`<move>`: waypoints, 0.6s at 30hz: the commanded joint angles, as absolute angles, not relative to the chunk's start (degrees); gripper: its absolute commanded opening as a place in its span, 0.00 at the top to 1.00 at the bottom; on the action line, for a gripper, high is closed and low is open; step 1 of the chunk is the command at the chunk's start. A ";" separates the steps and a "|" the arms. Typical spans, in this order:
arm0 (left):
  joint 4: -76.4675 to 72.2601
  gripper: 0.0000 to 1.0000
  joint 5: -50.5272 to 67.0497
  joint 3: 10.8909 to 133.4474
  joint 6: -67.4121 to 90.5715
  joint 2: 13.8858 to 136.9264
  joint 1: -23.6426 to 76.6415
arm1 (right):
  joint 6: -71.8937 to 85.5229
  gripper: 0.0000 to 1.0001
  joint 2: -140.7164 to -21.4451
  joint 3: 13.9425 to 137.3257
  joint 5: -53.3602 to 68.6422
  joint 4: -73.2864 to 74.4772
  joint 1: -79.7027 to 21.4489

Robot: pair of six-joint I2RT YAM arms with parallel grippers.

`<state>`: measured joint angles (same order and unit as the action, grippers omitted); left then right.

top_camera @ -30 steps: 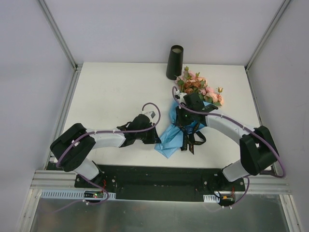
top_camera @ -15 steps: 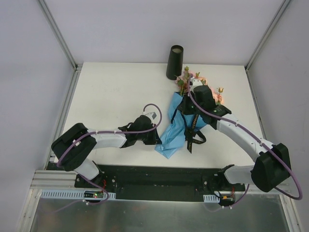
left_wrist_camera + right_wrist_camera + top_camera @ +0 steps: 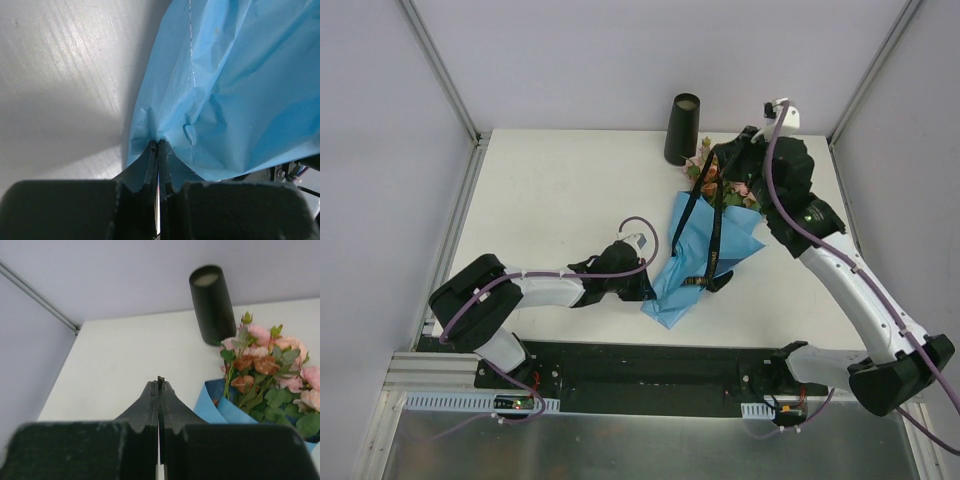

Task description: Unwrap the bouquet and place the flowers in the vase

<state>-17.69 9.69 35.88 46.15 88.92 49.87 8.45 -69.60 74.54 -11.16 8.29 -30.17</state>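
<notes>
Since the earlier frames, the right arm has swung from low over the bouquet (image 3: 692, 255) toward the far right corner of the table (image 3: 560, 200), with its forearm stretched out and its wrist raised. Its ribbon (image 3: 717, 225), formerly bunched at the near end of the wrap, is now drawn out as two taut black strands. The left arm has not moved.

Right gripper (image 3: 160, 382): fingers pressed together, pinching the upper end of the ribbon; a dark scrap shows at the tips. Left arm: low and folded, forearm lying along the table. Left gripper (image 3: 158, 146): fingers clamped on the near edge of the paper (image 3: 235, 85).

The paper is thin, matte blue sheet, creased and puckered at the clamp point. The ribbon is narrow and flat. The table is white with a faint brushed grain.

The bouquet lies right of centre, heads toward the far edge. Its flowers (image 3: 265, 370), pink, peach and rust roses with green leaves, are partly under the right arm. The vase (image 3: 682, 128), a black tapered cylinder with a pale mouth, stands upright just beyond them.
</notes>
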 commanded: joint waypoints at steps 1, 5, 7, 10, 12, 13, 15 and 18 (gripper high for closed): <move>-18.02 1.00 7.56 36.91 46.76 89.21 50.62 | 5.19 1.00 -67.15 79.01 -14.24 4.57 -29.79; -18.10 1.00 7.56 36.91 47.02 89.21 50.98 | 3.87 1.00 -65.83 79.45 -11.44 5.44 -29.79; -18.10 1.00 8.43 37.09 47.63 88.42 50.89 | 5.00 1.00 -64.34 77.88 -8.80 7.90 -29.80; -17.41 0.87 8.88 37.70 47.73 85.53 50.98 | 7.99 1.00 -61.18 72.35 -3.44 9.84 -29.88; -14.78 0.70 8.27 39.19 46.76 82.72 50.89 | 8.52 1.00 -58.55 67.87 1.73 10.54 -29.88; -12.76 0.61 7.65 40.24 45.54 81.49 50.98 | 8.87 1.00 -57.40 66.02 3.32 10.63 -29.88; -6.80 0.47 6.16 44.19 42.29 78.59 50.89 | 11.59 1.00 -54.85 61.72 3.08 10.72 -29.88; -2.56 0.32 5.01 47.72 35.80 75.25 50.98 | 15.90 1.00 -52.30 57.58 4.03 12.13 -29.97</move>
